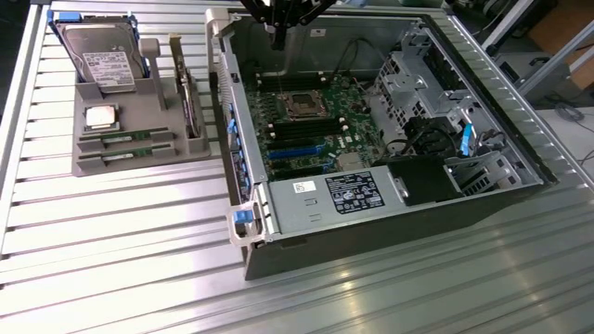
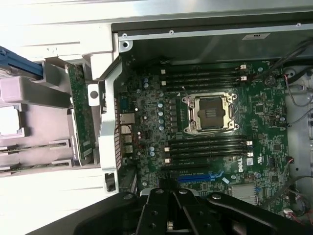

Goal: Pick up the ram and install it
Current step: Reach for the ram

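The pincer (image 1: 277, 46) is closed tight, holding nothing; the ram (image 1: 125, 139) lies left-to-right in its tray (image 1: 93, 169), well off to the exterior view's left.

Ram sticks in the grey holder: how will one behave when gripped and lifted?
Probably stiff and light: the ram stick is a thin, narrow green board. It sits on edge in a slot of the grey holder, so it likely lifts straight out, though a skewed pull could bind. Being so thin, it may be fragile under a hard squeeze.
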`<state>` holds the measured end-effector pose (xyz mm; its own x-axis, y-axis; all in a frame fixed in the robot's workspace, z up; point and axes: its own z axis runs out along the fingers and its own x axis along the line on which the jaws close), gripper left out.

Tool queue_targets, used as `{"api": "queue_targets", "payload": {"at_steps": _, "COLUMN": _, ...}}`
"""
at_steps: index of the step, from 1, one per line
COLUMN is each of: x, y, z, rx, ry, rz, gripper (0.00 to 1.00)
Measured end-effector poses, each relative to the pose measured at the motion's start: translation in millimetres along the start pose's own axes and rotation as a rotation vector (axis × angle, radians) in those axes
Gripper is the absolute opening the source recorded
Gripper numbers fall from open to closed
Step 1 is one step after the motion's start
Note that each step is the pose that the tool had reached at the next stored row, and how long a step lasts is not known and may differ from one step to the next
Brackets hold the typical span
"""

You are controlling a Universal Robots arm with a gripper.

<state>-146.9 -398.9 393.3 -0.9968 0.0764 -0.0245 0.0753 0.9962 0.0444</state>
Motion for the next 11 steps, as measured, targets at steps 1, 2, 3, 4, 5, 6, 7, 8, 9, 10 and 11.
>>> {"api": "queue_targets", "payload": {"at_steps": 1, "x": 0.5, "y": 0.0, "z": 0.0, "rx": 0.0001, "ry": 0.0000, "rz": 0.000, "gripper": 0.11}}
{"api": "queue_targets", "payload": {"at_steps": 2, "x": 1.0, "y": -0.1, "z": 0.0, "rx": 0.0001, "ry": 0.0000, "rz": 0.000, "gripper": 0.11}}
{"api": "queue_targets", "payload": {"at_steps": 3, "x": 1.5, "y": -0.1, "z": -0.1, "rx": 0.0000, "ry": 0.0000, "rz": 0.000, "gripper": 0.11}}
{"api": "queue_targets", "payload": {"at_steps": 4, "x": 2.0, "y": -0.1, "z": -0.1, "rx": 0.0001, "ry": 0.0000, "rz": 0.000, "gripper": 0.11}}
{"api": "queue_targets", "payload": {"at_steps": 5, "x": 2.9, "y": -0.2, "z": -0.1, "rx": 0.0001, "ry": 0.0001, "rz": 0.000, "gripper": 0.11}}
{"api": "queue_targets", "payload": {"at_steps": 6, "x": 3.7, "y": -0.3, "z": -0.1, "rx": 0.0001, "ry": 0.0000, "rz": 0.000, "gripper": 0.11}}
{"api": "queue_targets", "payload": {"at_steps": 7, "x": 4.5, "y": -0.3, "z": -0.1, "rx": 0.0001, "ry": 0.0000, "rz": 0.000, "gripper": 0.11}}
{"api": "queue_targets", "payload": {"at_steps": 8, "x": 5.1, "y": -0.4, "z": -0.1, "rx": 0.0000, "ry": 0.0000, "rz": 0.000, "gripper": 0.11}}
{"api": "queue_targets", "payload": {"at_steps": 9, "x": 5.6, "y": -0.4, "z": -0.2, "rx": 0.0000, "ry": 0.0000, "rz": 0.000, "gripper": 0.11}}
{"api": "queue_targets", "payload": {"at_steps": 10, "x": 6.1, "y": -0.5, "z": -0.2, "rx": 0.0001, "ry": 0.0000, "rz": 0.000, "gripper": 0.11}}
{"api": "queue_targets", "payload": {"at_steps": 11, "x": 6.5, "y": -0.5, "z": -0.2, "rx": 0.0001, "ry": 0.0000, "rz": 0.000, "gripper": 0.11}}
